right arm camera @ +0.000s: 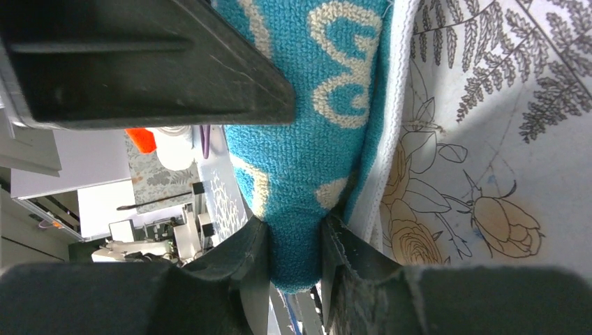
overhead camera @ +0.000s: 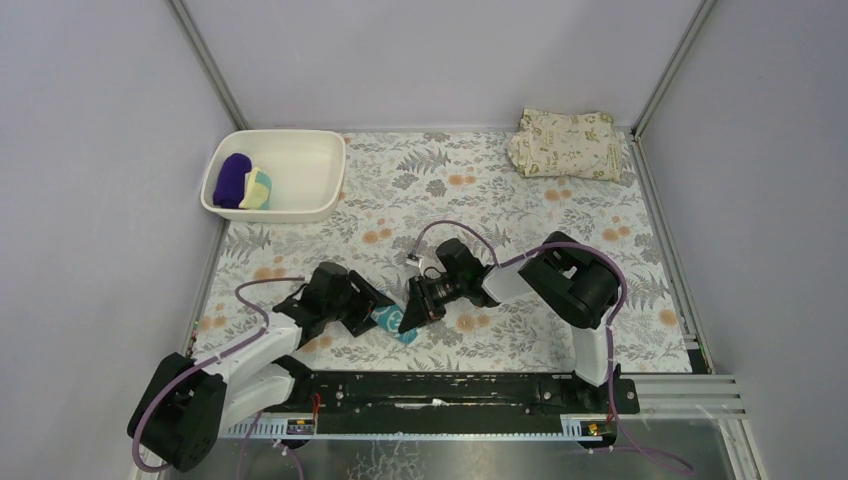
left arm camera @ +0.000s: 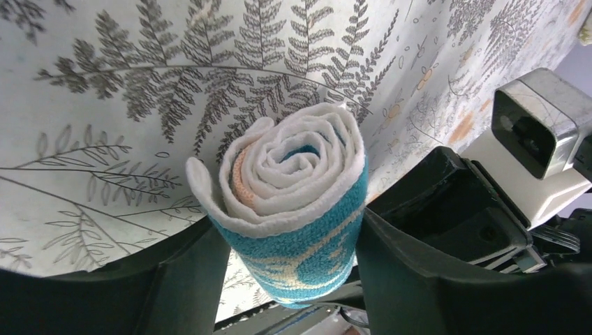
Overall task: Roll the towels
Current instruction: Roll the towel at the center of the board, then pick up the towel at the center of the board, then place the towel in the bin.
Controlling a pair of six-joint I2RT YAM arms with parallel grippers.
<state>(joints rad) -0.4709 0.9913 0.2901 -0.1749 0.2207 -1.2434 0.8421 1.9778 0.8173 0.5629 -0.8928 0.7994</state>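
A teal towel with white swirls point(overhead camera: 392, 326), rolled into a tight coil point(left arm camera: 293, 188), hangs between my two grippers near the front middle of the table. My left gripper point(overhead camera: 372, 312) point(left arm camera: 286, 234) is closing around the roll, a finger on each side. My right gripper point(overhead camera: 408, 320) point(right arm camera: 294, 237) is shut on one end of the same towel point(right arm camera: 307, 139), squeezing it thin. The dark purple towel point(overhead camera: 232, 178) and the pale yellow towel point(overhead camera: 258, 188) lie rolled side by side in the white basin point(overhead camera: 300, 165) at the back left.
A folded beige leaf-printed cloth point(overhead camera: 565, 143) lies at the back right corner. A floral-printed mat point(overhead camera: 560, 330) covers the table. Grey walls close in the left, right and far sides. The right arm's wrist camera point(left arm camera: 537, 125) is close beside my left gripper.
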